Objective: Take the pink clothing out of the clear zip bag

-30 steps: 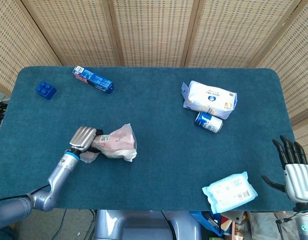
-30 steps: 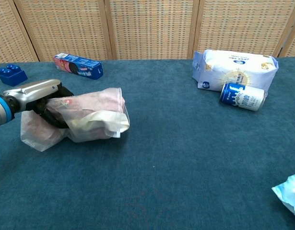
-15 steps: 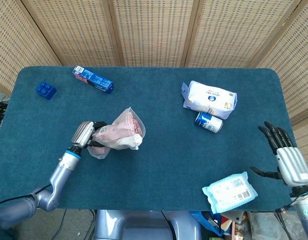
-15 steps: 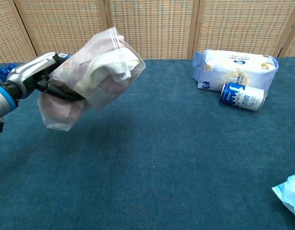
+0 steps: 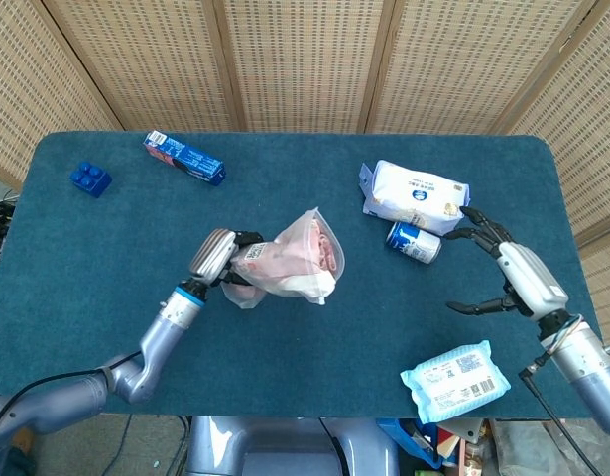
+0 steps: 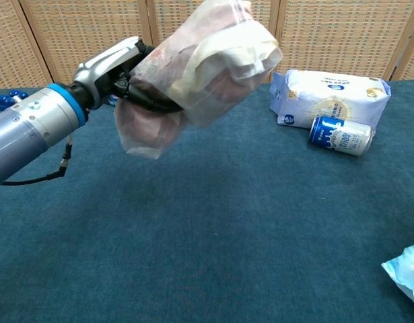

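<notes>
My left hand (image 5: 221,260) (image 6: 122,70) grips the clear zip bag (image 5: 290,263) (image 6: 200,64) and holds it up off the table, near the middle. Pink clothing (image 5: 275,260) (image 6: 213,74) shows through the plastic, still inside. The bag's mouth end points right, toward my right side. My right hand (image 5: 503,268) hovers over the table's right part with fingers spread and nothing in them. The chest view does not show the right hand.
A white packet (image 5: 417,196) (image 6: 331,97) and a blue can (image 5: 414,241) (image 6: 340,135) lie at the right rear. A pale blue wipes pack (image 5: 454,380) (image 6: 407,269) sits front right. A blue box (image 5: 183,158) and a blue brick (image 5: 90,179) (image 6: 10,101) lie rear left.
My left hand lifted the bag off the table and carried it right, toward the centre. My right hand came in from the right edge over the table, fingers spread.
</notes>
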### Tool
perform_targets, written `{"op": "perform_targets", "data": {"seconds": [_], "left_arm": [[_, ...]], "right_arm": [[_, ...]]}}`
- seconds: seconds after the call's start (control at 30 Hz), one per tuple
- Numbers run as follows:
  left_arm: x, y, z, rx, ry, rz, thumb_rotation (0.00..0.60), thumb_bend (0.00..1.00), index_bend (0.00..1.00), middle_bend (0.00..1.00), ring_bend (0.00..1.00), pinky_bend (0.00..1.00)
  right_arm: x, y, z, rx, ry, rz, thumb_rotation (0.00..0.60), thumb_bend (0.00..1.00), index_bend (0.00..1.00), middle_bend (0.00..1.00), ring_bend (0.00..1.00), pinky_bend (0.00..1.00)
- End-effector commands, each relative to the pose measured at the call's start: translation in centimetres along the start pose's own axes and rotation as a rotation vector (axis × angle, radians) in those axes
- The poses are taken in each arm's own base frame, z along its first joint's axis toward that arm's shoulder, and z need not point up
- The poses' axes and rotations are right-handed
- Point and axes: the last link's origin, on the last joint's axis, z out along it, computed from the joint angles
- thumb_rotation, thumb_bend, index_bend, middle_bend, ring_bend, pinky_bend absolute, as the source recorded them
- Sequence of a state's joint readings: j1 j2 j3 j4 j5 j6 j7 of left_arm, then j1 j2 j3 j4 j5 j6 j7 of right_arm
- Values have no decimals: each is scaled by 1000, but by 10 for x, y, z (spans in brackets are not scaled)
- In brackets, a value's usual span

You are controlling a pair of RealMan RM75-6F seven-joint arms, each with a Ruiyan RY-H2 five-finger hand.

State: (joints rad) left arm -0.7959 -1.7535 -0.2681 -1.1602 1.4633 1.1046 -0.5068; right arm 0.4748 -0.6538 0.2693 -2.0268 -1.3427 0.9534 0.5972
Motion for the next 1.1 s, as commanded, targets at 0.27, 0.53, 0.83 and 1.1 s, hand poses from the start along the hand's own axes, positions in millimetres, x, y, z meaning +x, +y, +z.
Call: {"op": "perform_targets", "data": {"seconds": [0.27, 0.53, 0.83, 1.1], "left_arm": [[-3, 38, 27, -62, 1, -15, 600, 245, 716, 695, 631, 625], [-6, 56, 34, -70, -7, -31, 600, 245, 718, 697, 631, 625], [-12, 68, 41, -84, -11, -16, 600, 245, 720, 699, 631, 625], [-20, 77, 46, -85, -27, -17, 600, 245, 720, 699, 631, 625]], "right_arm": [[4, -31, 16, 7, -27, 59, 600, 0, 274, 0, 0, 0], [-3, -43, 24, -5, -52, 88, 600, 0, 297, 0, 0, 0], [-13, -60, 34, 21, -55, 117, 600, 0, 320, 0, 0, 0], [-25, -76, 45, 59, -77, 97, 600, 0, 320, 0, 0, 0]]}}
